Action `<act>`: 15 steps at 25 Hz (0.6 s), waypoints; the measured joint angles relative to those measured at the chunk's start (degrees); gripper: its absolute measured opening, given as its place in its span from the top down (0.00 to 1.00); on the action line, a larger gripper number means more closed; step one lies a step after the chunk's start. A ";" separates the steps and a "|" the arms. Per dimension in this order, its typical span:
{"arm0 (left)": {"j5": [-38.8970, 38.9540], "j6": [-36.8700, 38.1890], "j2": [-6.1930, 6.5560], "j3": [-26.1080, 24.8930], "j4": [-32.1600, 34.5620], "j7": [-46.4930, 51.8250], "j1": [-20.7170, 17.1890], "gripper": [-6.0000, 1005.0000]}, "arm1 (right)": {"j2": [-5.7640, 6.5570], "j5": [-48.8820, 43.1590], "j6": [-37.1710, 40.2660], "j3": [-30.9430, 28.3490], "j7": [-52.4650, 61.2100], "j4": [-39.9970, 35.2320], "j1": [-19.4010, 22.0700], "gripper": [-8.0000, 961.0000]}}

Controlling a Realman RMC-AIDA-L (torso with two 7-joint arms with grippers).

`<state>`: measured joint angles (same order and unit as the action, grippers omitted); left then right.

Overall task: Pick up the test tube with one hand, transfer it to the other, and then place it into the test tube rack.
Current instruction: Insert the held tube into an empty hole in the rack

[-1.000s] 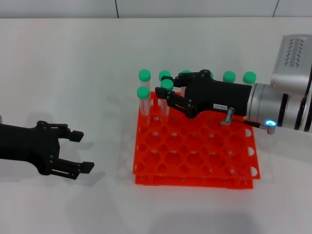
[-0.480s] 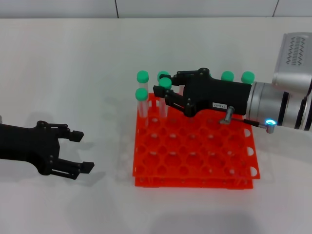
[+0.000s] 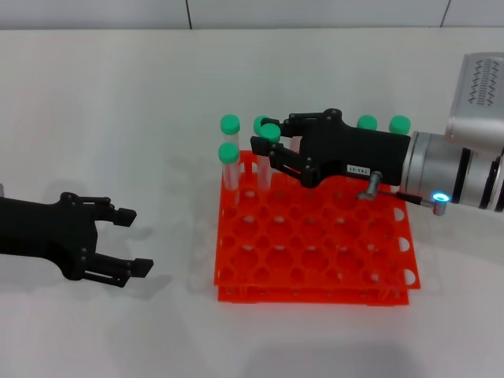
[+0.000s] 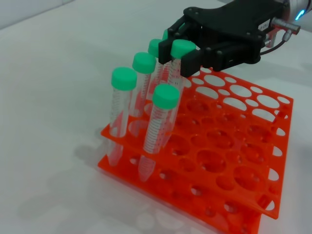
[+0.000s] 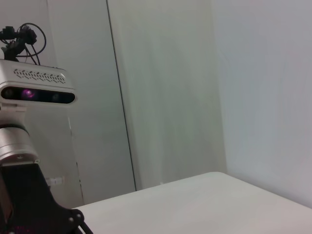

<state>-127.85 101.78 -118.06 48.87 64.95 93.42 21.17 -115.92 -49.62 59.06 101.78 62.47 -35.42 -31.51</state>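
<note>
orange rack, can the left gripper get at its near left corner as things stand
Probably yes. The left gripper hovers open over the bare table, apart from the test tube rack. Nothing lies between them, and the right gripper is busy at the far row with a green-capped tube.

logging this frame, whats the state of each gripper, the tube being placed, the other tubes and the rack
right gripper: over the rack's far left part, shut on the test tube
test tube: capped, nearly upright, lower end in the rack, held near the cap
left gripper: open, holding nothing, over the table left of the rack
other tubes: capped, standing in rack holes
rack: flat on the table, most holes free
</note>
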 joint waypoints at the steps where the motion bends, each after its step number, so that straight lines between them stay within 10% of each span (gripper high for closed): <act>1: 0.02 -0.02 0.00 0.00 0.00 0.00 0.00 0.12 | 0.00 0.01 0.00 -0.02 -0.15 0.05 0.00 0.72; 15: 0.06 -0.10 0.03 -0.20 0.00 -0.01 0.13 0.12 | 0.00 0.06 0.01 -0.09 -0.55 0.06 0.05 0.72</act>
<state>-127.79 101.68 -118.03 48.67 64.95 93.41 21.31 -115.92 -49.56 59.07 101.68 61.92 -35.36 -31.46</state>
